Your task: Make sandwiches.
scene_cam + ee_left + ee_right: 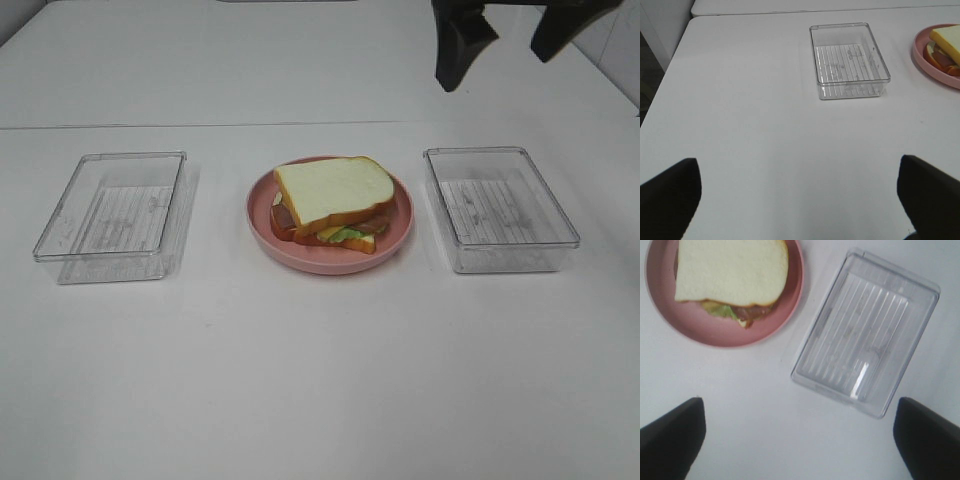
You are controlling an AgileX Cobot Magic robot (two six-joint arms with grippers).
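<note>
The sandwich [335, 200] lies stacked on a round pink plate [259, 215] at the table's middle: white bread on top, with lettuce, cheese and reddish strips showing at its edges. My right gripper [510, 35] hangs open high at the back right, above and behind the right tray. In the right wrist view the sandwich [732, 270] and plate [782, 310] show beyond the open right gripper [800, 445], which holds nothing. My left gripper [800, 205] is open over bare table, well short of the left tray. The sandwich [947, 42] shows at that view's edge. The left arm is outside the exterior high view.
One empty clear plastic tray [115, 215] stands left of the plate, a second one [500, 205] right of it. The left tray [847, 60] and right tray [865, 335] also show in the wrist views. The table's left edge [670, 85] drops off beside the left arm.
</note>
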